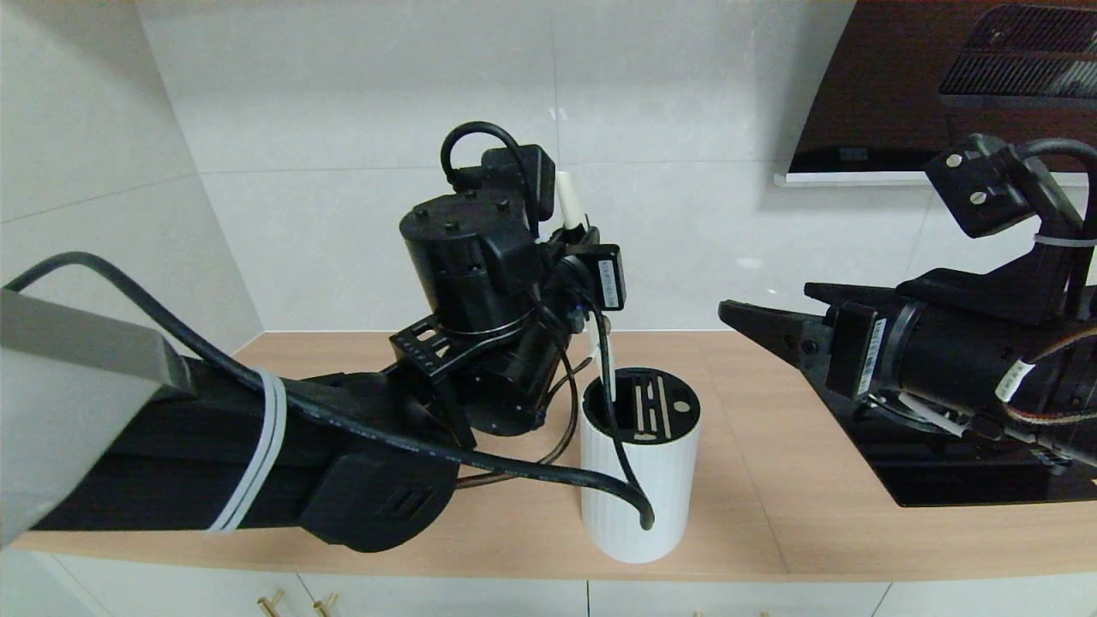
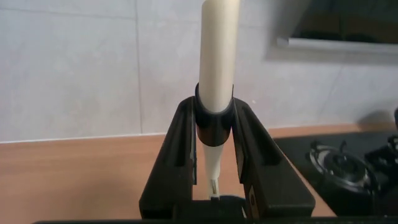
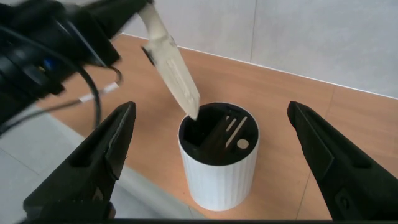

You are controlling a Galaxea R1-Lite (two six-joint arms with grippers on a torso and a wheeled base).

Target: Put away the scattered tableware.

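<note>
My left gripper (image 1: 576, 244) is shut on a cream-handled knife (image 2: 217, 74), held upright with the handle end up. In the left wrist view its two black fingers (image 2: 180, 149) clamp the dark collar of the handle. The pale blade (image 3: 174, 68) slants down, its tip just above the large slot of a white ribbed cutlery holder (image 1: 641, 463) that stands near the counter's front edge. My right gripper (image 3: 211, 112) hangs open to the right of the holder (image 3: 217, 168), above its level, with its fingers (image 3: 112, 149) spread wide and nothing between them.
The wooden counter (image 1: 754, 480) meets a white tiled wall at the back. A black cooktop (image 1: 943, 480) lies on the right, with a burner (image 2: 342, 168) on it and a dark range hood (image 1: 943, 86) above. Drawer handles (image 1: 274, 600) show under the front edge.
</note>
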